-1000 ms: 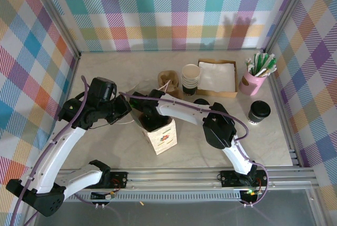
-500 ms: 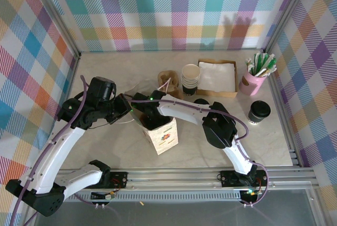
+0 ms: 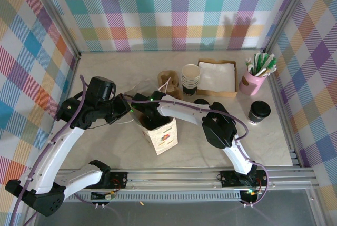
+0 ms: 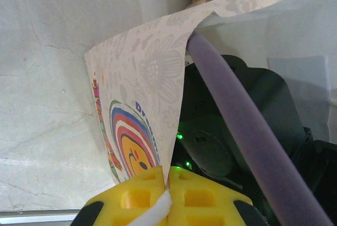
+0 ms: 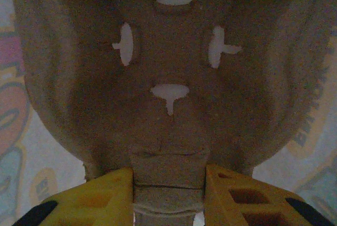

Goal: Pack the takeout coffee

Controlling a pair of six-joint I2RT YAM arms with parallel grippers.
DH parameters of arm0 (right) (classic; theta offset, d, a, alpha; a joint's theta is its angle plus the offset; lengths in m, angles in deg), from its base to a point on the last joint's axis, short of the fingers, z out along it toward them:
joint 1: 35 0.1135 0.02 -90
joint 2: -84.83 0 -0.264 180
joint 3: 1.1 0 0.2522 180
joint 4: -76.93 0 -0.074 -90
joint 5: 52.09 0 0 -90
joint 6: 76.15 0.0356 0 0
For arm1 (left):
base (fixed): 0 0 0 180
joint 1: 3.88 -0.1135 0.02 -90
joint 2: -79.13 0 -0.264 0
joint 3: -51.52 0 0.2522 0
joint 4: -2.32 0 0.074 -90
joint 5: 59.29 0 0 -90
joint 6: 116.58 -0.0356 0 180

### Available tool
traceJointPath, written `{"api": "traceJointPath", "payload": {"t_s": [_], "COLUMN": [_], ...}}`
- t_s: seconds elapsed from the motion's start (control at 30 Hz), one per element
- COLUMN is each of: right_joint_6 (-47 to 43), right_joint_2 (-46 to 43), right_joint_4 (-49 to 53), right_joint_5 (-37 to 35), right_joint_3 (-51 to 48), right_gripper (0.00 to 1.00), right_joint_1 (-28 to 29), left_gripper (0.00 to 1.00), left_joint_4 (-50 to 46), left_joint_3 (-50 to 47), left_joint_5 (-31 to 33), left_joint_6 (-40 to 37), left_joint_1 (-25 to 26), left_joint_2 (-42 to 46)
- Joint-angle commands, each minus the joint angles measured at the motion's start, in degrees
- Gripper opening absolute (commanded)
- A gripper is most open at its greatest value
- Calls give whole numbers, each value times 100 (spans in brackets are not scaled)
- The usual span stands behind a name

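**First speaker:** What are we looking at?

**Second speaker:** We see the left claw (image 4: 167,184) pressed together on the top edge of a printed paper bag (image 3: 163,137), holding its mouth open. Just beside it, the right claw (image 5: 168,184) reaches down inside the bag. It is clamped on the middle tab of a brown moulded cup carrier (image 5: 168,94), which sits right in front of its fingers.

**First speaker:** And the takeout coffee?

**Second speaker:** The takeout coffee (image 3: 259,111) stands upright on the table (image 3: 105,78) with its lid on. It is well apart from both claws, far off to the right claw's right, and is not yet packed.

**First speaker:** What could go wrong from here?

**Second speaker:** We think the bag is the weak point, because it is light and held by one thin edge. If the right claw pushes the carrier against a wall, or drags on it when pulling out, the bag could tip, tear at the pinch or slip free of the left claw. The carrier could also settle tilted, so a cup set in it later might lean and spill. The purple cable (image 4: 237,115) lies along the bag's rim close to the left claw and could catch there.

**First speaker:** What differs from a second ago?

**Second speaker:** We see very little change. The left claw has stayed in place. The bag and the coffee are where they were.
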Motion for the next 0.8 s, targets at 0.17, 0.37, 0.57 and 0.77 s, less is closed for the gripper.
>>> {"api": "traceJointPath", "payload": {"t_s": [0.17,0.37,0.57,0.77], "right_joint_6": [59,67,68,69], "right_joint_2": [173,189,196,169], "right_joint_4": [250,234,225,239], "right_joint_5": [17,27,35,63], "right_joint_3": [-145,-196,-217,-177], "right_gripper": [36,36,36,38], "right_joint_1": [-56,-67,-80,-72], "left_gripper": [0,0,0,0], "left_joint_4": [71,70,34,41], "left_joint_3": [344,361,397,127], "left_joint_5": [85,86,111,125], "left_joint_6": [-143,-137,-144,-163], "left_joint_1": [38,36,38,34], "left_joint_2": [47,48,68,95]}}
